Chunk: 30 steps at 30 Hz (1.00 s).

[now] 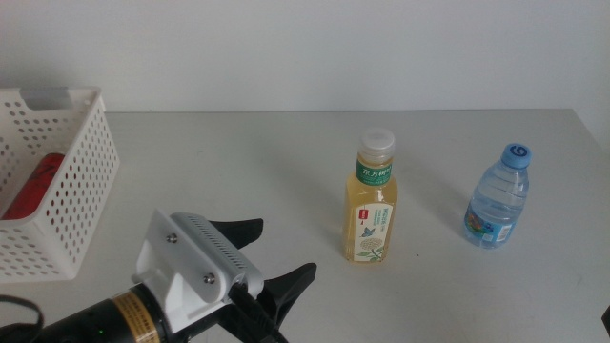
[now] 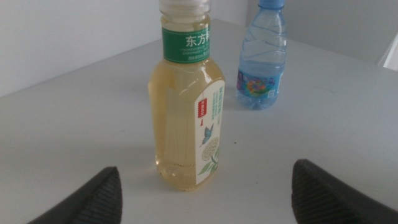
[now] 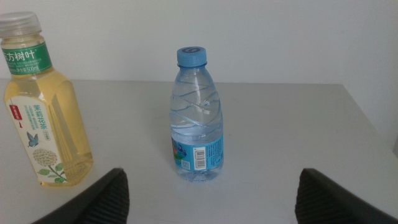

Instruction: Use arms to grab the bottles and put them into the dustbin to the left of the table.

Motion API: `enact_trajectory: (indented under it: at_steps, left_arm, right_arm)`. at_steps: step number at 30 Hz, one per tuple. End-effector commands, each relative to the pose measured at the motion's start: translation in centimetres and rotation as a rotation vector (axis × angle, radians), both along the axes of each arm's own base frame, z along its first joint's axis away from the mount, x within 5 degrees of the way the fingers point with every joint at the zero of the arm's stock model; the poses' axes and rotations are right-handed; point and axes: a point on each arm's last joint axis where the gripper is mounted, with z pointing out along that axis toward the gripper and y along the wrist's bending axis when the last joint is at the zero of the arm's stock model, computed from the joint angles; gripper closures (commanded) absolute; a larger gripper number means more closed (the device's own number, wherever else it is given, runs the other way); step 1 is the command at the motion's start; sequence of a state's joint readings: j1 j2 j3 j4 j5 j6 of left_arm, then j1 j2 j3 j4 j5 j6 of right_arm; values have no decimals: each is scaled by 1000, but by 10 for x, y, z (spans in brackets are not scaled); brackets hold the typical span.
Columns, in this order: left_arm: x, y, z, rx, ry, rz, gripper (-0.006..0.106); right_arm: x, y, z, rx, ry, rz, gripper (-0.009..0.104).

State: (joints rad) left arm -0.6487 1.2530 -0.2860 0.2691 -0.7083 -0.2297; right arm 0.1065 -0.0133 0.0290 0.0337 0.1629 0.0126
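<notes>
Grey table (image 1: 286, 152): tea bottle (image 1: 371, 200) upright, cap up; left tool (image 1: 276, 262) spread, right tool (image 3: 211, 193) spread.

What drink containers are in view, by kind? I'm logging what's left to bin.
Tea bottle: 1, upright on the table
Water bottle: 1, upright on the table
Red can: 1, already in the basket
Total: 3
</notes>
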Motion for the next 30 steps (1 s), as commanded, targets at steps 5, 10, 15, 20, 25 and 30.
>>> enact_trajectory:
  at_steps: [5,10,15,20,25,30]
  left_arm:
    - [23,-27,10,-104,-50,-76,7]
    - [39,-33,9,-78,-47,-129,7]
    - [57,-35,6,-53,-37,-152,7]
    - [78,-44,4,-53,-40,-142,7]
    - [97,-55,-2,-56,-24,-147,7]
    - [114,-66,-9,-50,-24,-156,7]
  right_arm:
    - [-2,0,11,2,-104,2,1]
    - [-2,0,11,2,-104,2,1]
    - [-2,0,11,2,-104,2,1]
    - [-2,0,11,2,-104,2,1]
    - [-2,0,11,2,-104,2,1]
    - [-2,0,11,2,-104,2,1]
